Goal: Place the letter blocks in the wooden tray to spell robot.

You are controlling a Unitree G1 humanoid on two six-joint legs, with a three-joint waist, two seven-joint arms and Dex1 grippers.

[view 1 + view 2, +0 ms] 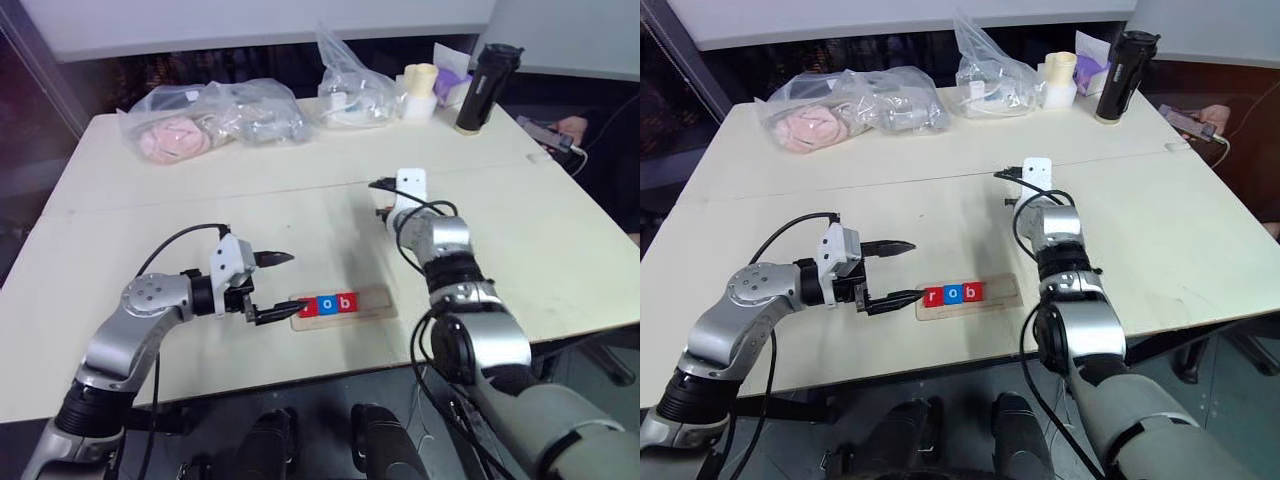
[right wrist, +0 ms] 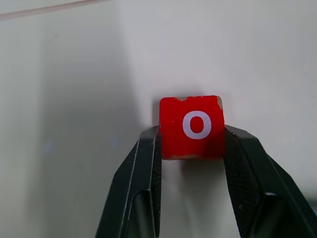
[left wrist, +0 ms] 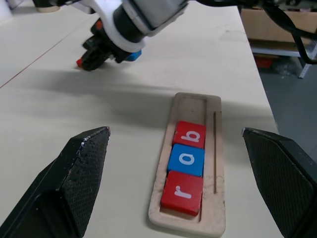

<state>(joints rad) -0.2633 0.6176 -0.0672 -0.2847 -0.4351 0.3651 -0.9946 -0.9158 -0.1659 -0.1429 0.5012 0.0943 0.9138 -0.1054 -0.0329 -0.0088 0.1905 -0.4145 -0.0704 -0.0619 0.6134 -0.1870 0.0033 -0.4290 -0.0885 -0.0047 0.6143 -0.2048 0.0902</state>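
Blocks sit three in a row in the wooden tray (image 1: 345, 303) near the counter's (image 1: 200, 190) front edge, a red one (image 1: 933, 296), a blue one (image 1: 954, 294) and a red one (image 1: 974, 291), reading r, o, b; the tray's right end lies bare; the left gripper (image 1: 275, 286) hovers just left of the tray with its fingers spread wide and nothing between them; the right gripper (image 1: 385, 207) reaches down to the middle of the counter; clear bags (image 1: 215, 115) and a black bottle (image 1: 486, 85) stand along the far edge.

Left wrist view: two black fingers (image 3: 74, 183) gape on either side of the tray's near end; beyond it the right gripper (image 3: 96, 54) rests on the counter, with a blue block (image 3: 132, 55) just beside it.

Right wrist view: the fingers (image 2: 141, 183) are clamped on the sides of a red block marked o (image 2: 192, 127).
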